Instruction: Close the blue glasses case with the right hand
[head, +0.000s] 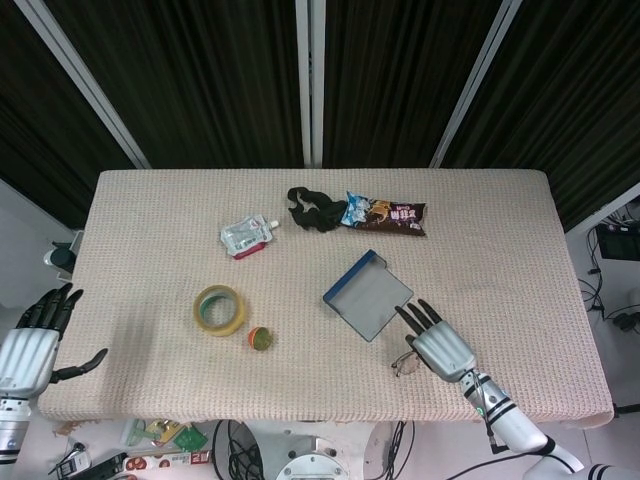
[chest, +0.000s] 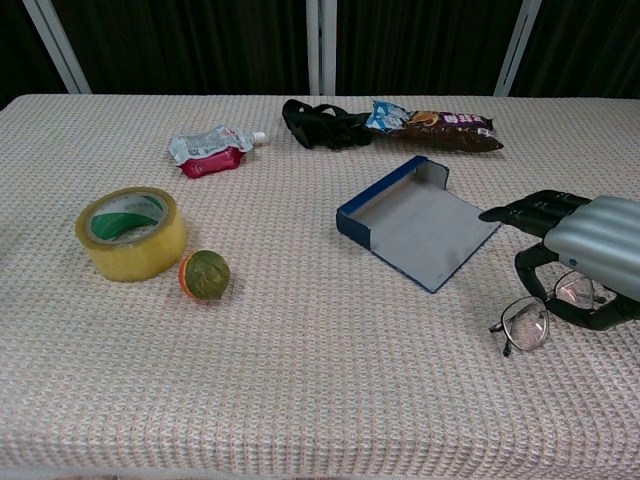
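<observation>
Blue glasses case (head: 367, 295) lies open mid-tabletop (head: 500, 250). Right robot hand (head: 440, 347), fingers half-closed on the glasses, is down just beside it. Recommended: lift the glasses, carry them to the open case.

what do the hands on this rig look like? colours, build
Both alike: the right hand has a ribbed silver-grey back and black fingers, on a slim silver forearm with a small green mark. The left hand shows the same silver back and black fingers.
</observation>
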